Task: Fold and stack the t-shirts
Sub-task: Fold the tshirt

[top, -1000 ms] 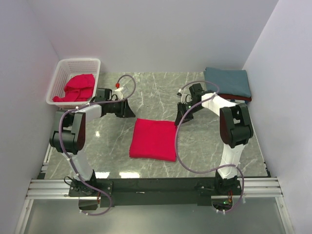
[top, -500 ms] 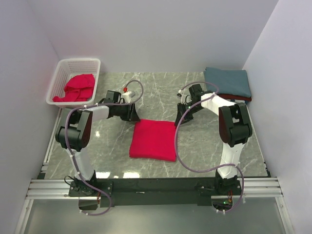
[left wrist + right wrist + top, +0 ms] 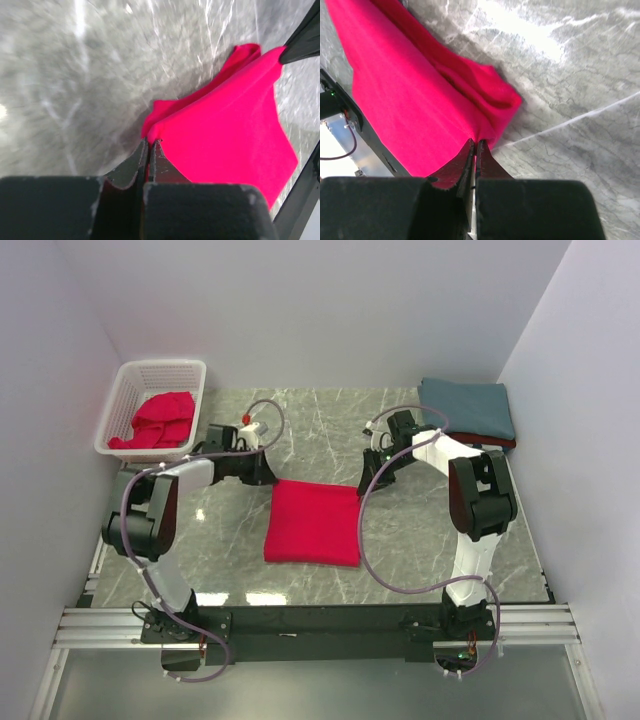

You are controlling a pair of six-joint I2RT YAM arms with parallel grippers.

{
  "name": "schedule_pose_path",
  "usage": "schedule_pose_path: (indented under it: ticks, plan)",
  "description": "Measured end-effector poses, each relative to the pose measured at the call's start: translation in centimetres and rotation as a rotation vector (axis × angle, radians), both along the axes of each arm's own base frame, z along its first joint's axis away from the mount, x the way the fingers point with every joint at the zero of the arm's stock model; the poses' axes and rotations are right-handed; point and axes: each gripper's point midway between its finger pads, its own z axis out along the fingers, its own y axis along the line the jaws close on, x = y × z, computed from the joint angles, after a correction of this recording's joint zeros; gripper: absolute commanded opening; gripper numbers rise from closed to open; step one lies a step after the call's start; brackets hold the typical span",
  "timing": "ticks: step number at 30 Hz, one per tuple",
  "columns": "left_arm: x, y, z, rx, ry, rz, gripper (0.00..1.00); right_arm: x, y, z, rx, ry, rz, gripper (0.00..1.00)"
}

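Note:
A bright red t-shirt (image 3: pixel 313 523) lies folded into a square in the middle of the table. My left gripper (image 3: pixel 272 478) is shut on its far left corner; in the left wrist view the jaws (image 3: pixel 149 143) pinch the red cloth (image 3: pixel 225 120). My right gripper (image 3: pixel 366 483) is shut on its far right corner, and the right wrist view shows it (image 3: pixel 475 143) gripping the folded edge of the shirt (image 3: pixel 415 100). A folded teal-blue t-shirt (image 3: pixel 467 408) lies on a darker red one (image 3: pixel 500 444) at the back right.
A white lattice basket (image 3: pixel 128 390) at the back left holds crumpled red t-shirts (image 3: pixel 160 418). White walls close in the table on the left, back and right. The arm bases and a metal rail (image 3: pixel 320 625) run along the near edge.
My left gripper moved right to the shirt's far left corner, shut on it, and drew back slightly left with it. The shirt's left edge shifted a little left. The right gripper barely moved.

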Motion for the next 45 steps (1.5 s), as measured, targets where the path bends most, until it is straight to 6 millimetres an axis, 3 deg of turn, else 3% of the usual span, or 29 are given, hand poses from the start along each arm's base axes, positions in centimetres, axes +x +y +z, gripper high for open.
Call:
schedule_pose_path:
  ticks: [4, 8, 13, 14, 18, 21, 23, 27, 31, 35, 40, 45]
  plan:
    - [1.0, 1.5, 1.2, -0.017, -0.036, 0.035, 0.01, 0.5, 0.2, 0.1, 0.011, -0.017, -0.008, 0.00]
    - [1.4, 1.9, 0.7, -0.030, -0.027, 0.043, 0.01, 1.4, 0.5, 0.4, 0.023, -0.031, -0.022, 0.00]
    - [2.9, 1.6, -0.9, -0.041, 0.007, 0.054, 0.02, 4.6, 1.1, 0.1, 0.026, -0.061, -0.035, 0.00]
    - [3.2, 1.6, -1.1, -0.042, 0.012, 0.057, 0.06, 5.4, 1.2, -0.1, 0.025, -0.067, -0.040, 0.01]
    - [4.7, 1.7, -1.1, -0.044, 0.005, 0.074, 0.36, 7.8, 1.5, -0.7, 0.021, -0.076, -0.058, 0.36]
    - [5.4, 2.2, -0.2, -0.053, -0.010, 0.086, 0.50, 8.6, 1.3, 0.0, 0.013, -0.093, -0.070, 0.51]
    - [5.1, 2.7, 0.4, -0.065, -0.002, 0.096, 0.52, 8.7, 1.0, 1.0, 0.017, -0.111, -0.077, 0.52]
    - [1.6, 3.8, 2.5, -0.101, 0.012, 0.110, 0.53, 5.8, 0.4, 3.4, 0.052, -0.097, -0.092, 0.50]
    - [-3.0, 2.6, 3.8, -0.135, 0.032, 0.051, 0.49, 1.8, 0.3, 4.4, 0.096, -0.053, -0.077, 0.47]
    - [-6.0, 1.0, 1.8, -0.143, 0.130, -0.010, 0.48, -1.5, 0.4, 2.1, 0.100, 0.057, -0.041, 0.45]
    - [-8.0, 0.6, -2.0, -0.135, 0.293, -0.020, 0.45, -4.9, 0.2, -1.5, 0.092, 0.222, -0.016, 0.43]
    - [-8.6, 0.6, -3.5, -0.154, 0.367, -0.020, 0.14, -5.7, 0.4, -3.5, 0.100, 0.297, -0.006, 0.00]
